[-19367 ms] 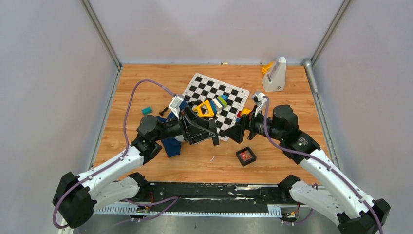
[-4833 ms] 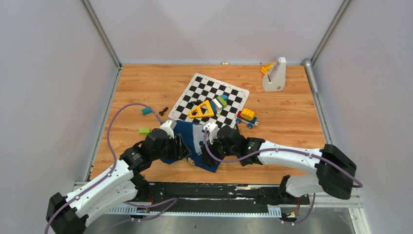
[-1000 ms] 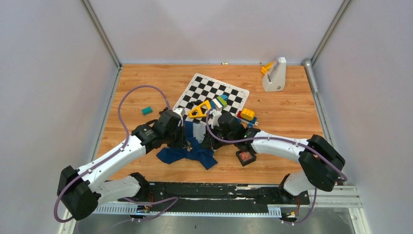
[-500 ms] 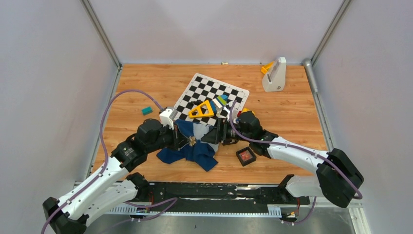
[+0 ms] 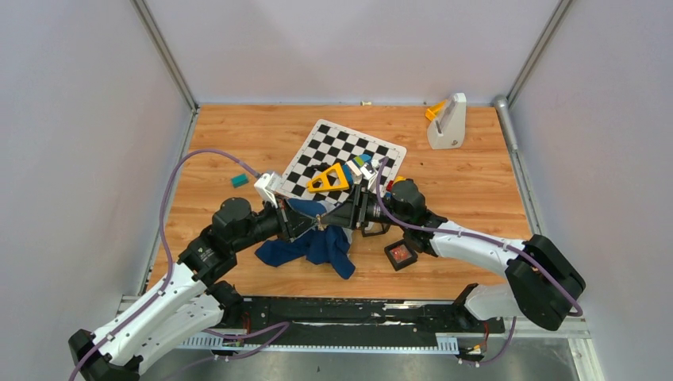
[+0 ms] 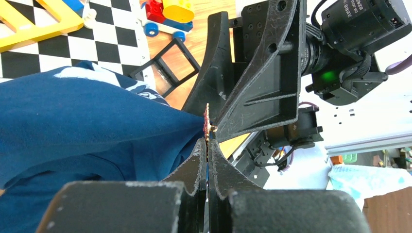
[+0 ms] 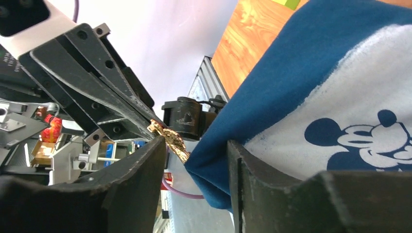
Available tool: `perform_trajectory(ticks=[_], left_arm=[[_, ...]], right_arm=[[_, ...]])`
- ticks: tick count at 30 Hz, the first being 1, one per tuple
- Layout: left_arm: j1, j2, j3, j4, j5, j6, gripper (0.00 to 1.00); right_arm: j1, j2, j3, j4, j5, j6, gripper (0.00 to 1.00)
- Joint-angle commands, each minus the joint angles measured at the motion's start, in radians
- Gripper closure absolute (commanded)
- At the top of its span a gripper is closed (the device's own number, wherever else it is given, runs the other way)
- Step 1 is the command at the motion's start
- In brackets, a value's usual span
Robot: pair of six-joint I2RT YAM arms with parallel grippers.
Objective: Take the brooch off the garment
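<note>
In the view from above, the two arms meet tip to tip over the near middle of the wooden table. The left gripper and the right gripper point at each other, almost touching. A fold of the dark blue shirt is lifted between them, and the rest hangs down and lies bunched on the wood. Just behind them is a checkered mat with a yellow triangle on it. A small black box sits to the right of the shirt.

In the left wrist view, the left gripper's fingers are pressed together with no gap between them. The brooch stands edge-on right at their tips, at the point of the raised shirt fold. Whether they pinch the pin alone or some cloth with it I cannot tell. One black finger of the right gripper is just beside the brooch on its right. A red and yellow toy car is at the mat's edge.

In the right wrist view, the right gripper's fingers stand apart. The tip of the shirt fold lies in the gap, and the brooch lies close to the finger on the left of the view. The brooch runs from the left gripper's closed tip down to the cloth. The grey-white patch bears a blue cartoon mouse.
</note>
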Motion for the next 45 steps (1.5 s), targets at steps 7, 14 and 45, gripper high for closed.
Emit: perform_trajectory(ticks=[7, 14, 45], left_arm=[[0.001, -0.014, 0.005, 0.131, 0.084, -0.041, 1.0], [0.001, -0.014, 0.017, 0.093, 0.054, -0.029, 1.0], [0.006, 0.085, 0.191, -0.318, -0.22, 0.086, 1.0]], right_arm=[[0.002, -0.019, 0.002, 0.087, 0.005, 0.028, 0.62], [0.002, -0.01, 0.016, 0.081, -0.062, 0.0, 0.54], [0.055, 0.042, 0.075, -0.046, 0.065, -0.219, 0.85]])
